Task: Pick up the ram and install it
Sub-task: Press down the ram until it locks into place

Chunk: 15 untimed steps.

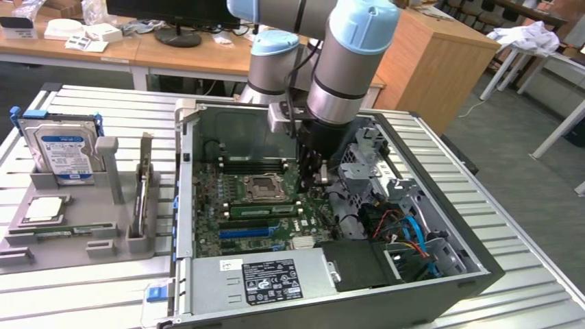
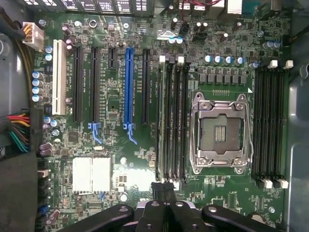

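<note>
Robot gripper (image 1: 317,179) (image 2: 164,191) with its two black fingers (image 2: 158,193) pressed fully together and nothing held between them. It hangs low inside an open computer case (image 1: 462,236), tips pointing down at the green motherboard (image 1: 208,236) (image 2: 120,159). In the wrist view the fingertips sit just off one end of a bank of long black memory slots (image 2: 174,121), between the metal processor socket (image 2: 220,128) and a blue expansion slot (image 2: 128,82).

In the exterior view the gripper is at the centre of the frame, just right of the socket (image 1: 262,185). The ram (image 1: 262,209), a narrow green stick, lies along the slots just below the socket, near the gripper tips and apart from them. It looks seated in a slot, though whether it is pushed fully home cannot be told. A second bank of black slots (image 1: 256,164) (image 2: 270,121) runs on the far side of the socket.

The pale blue and silver arm (image 1: 352,62) comes down from the top centre. A grey power supply box (image 1: 219,288) with a black label fills the case's lower left corner. At the exterior view's left, a grey parts tray (image 1: 92,243) holds a silver hard drive (image 1: 64,147) standing on edge. Case and tray rest on a slatted metal table (image 1: 521,288)
</note>
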Each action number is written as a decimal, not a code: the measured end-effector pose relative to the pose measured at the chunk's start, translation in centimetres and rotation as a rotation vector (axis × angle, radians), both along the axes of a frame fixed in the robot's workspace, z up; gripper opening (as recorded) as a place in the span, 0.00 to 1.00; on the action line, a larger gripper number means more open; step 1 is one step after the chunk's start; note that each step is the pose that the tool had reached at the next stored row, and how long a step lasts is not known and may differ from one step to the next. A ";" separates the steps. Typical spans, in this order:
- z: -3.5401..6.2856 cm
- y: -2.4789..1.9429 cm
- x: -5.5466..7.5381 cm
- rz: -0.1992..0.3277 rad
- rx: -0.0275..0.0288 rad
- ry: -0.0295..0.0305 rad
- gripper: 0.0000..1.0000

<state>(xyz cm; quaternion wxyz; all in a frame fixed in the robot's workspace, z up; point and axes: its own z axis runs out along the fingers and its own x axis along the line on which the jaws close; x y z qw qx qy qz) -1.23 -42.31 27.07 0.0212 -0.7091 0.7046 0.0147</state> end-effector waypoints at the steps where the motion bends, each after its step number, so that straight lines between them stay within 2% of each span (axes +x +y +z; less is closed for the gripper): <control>1: -0.08 0.00 0.0 0.000 0.0000 0.0000 0.11; 11: -1.00 0.00 0.0 0.000 0.0001 -0.0002 0.11; 15: -1.08 0.00 0.0 0.000 -0.0011 0.0001 0.11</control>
